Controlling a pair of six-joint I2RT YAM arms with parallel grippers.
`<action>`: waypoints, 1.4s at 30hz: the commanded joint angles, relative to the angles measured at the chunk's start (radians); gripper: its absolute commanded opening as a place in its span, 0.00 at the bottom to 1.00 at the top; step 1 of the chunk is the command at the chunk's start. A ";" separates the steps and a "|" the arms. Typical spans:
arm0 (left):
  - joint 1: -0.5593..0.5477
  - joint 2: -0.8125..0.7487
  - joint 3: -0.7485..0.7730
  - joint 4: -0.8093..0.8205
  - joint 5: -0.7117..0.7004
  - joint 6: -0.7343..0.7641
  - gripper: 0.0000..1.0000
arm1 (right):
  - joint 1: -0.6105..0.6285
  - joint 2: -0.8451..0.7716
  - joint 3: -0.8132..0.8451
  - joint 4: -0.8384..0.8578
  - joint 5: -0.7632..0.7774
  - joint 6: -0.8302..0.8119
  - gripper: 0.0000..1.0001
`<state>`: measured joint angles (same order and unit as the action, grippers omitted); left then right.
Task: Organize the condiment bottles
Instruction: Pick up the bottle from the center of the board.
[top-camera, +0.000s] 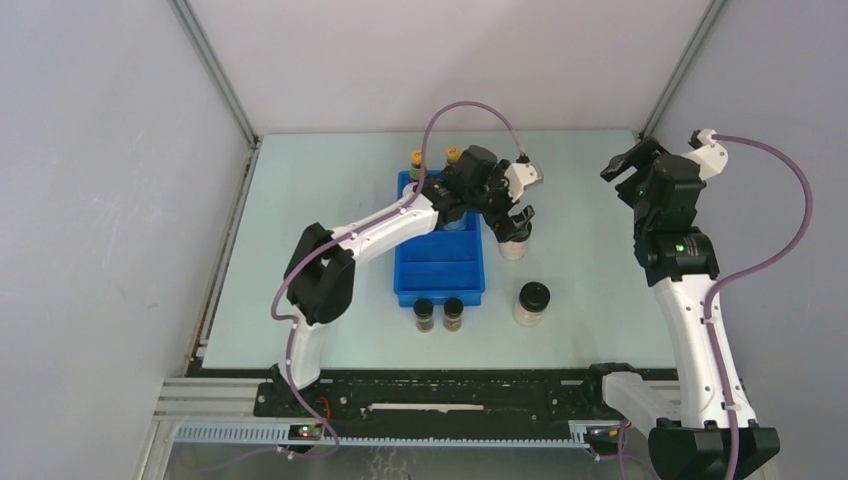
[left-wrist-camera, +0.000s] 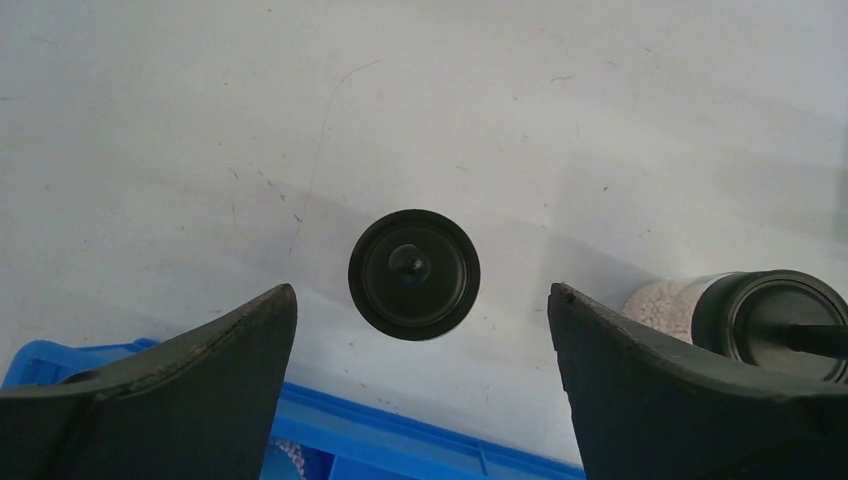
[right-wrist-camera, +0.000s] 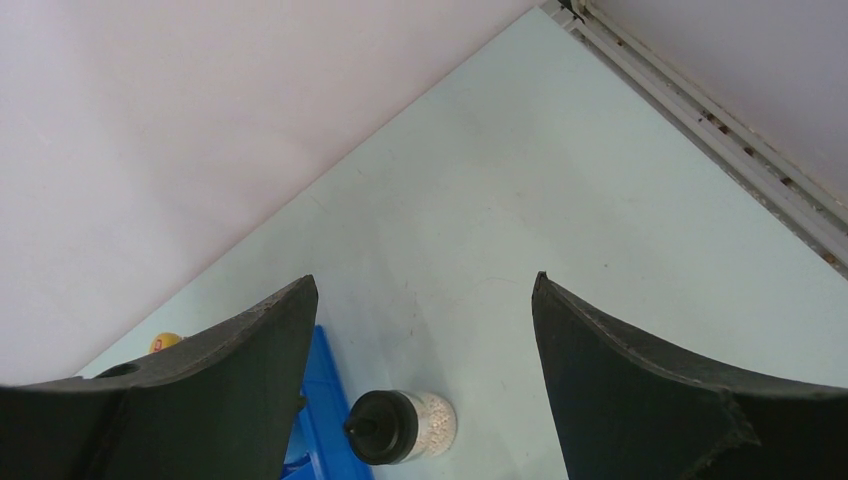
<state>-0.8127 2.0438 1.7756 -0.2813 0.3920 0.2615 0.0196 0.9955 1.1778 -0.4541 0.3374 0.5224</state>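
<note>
Left pincer (left-wrist-camera: 422, 293) hangs spread wide and empty, centred over a black-lidded jar (left-wrist-camera: 413, 273) that stands on the bench (left-wrist-camera: 500, 120) just beside the blue tray (left-wrist-camera: 400, 432), apparently lined up to grasp it from above. Right pincer (top-camera: 624, 166), likewise spread and empty, sits raised well apart, probably to keep clear.

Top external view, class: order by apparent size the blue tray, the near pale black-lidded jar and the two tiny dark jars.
1. blue tray
2. near pale black-lidded jar
3. left tiny dark jar and right tiny dark jar: alike, tied
</note>
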 joint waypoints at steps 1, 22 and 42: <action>0.008 0.024 0.056 0.030 0.025 -0.013 1.00 | -0.004 0.002 -0.008 0.058 -0.007 0.009 0.86; 0.008 0.133 0.128 -0.001 0.008 -0.027 1.00 | -0.002 0.038 -0.008 0.087 -0.015 0.002 0.87; -0.008 0.186 0.160 -0.028 -0.036 -0.028 0.93 | 0.005 0.056 -0.008 0.100 -0.015 -0.004 0.87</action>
<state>-0.8135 2.2158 1.8557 -0.3065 0.3687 0.2432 0.0216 1.0492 1.1713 -0.3985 0.3187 0.5220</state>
